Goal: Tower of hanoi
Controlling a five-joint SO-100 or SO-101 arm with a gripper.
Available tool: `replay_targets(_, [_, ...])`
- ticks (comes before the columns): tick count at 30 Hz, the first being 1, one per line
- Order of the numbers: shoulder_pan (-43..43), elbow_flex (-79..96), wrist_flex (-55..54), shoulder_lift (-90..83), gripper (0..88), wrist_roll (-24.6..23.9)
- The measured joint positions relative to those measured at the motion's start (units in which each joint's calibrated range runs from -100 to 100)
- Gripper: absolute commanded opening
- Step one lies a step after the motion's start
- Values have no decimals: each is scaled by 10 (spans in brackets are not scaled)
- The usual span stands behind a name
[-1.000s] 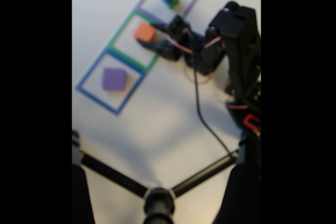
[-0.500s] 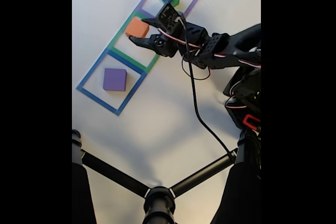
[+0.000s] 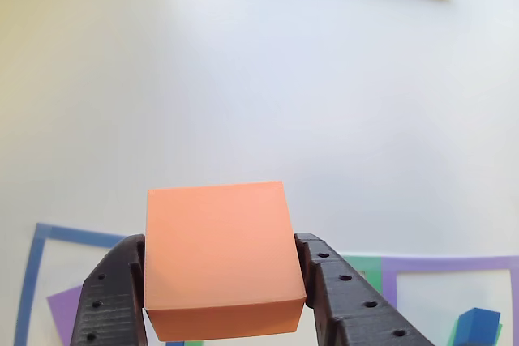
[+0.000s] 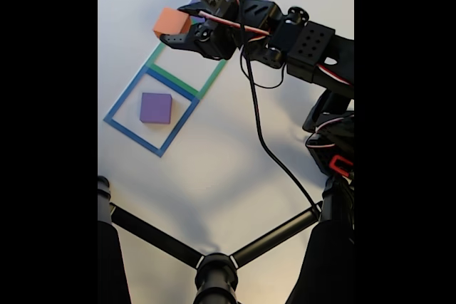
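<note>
Orange cube (image 4: 171, 22) risen off green square (image 4: 187, 69) since a moment ago, now airborne. Gripper (image 3: 223, 313) clamps it from both sides, lifted high, likely to clear outlines before carrying toward purple cube (image 4: 155, 107).
</note>
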Motion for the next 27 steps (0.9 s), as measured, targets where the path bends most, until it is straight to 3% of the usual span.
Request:
replay_targets(7, [-47,-273,356,-13,110,0])
replay_targets(12, [-79,-401,530,-29,110,0])
replay_targets(17, [-123,-442,599,-41,109,0])
replay_targets(27, [-151,-427,628,-42,110,-2])
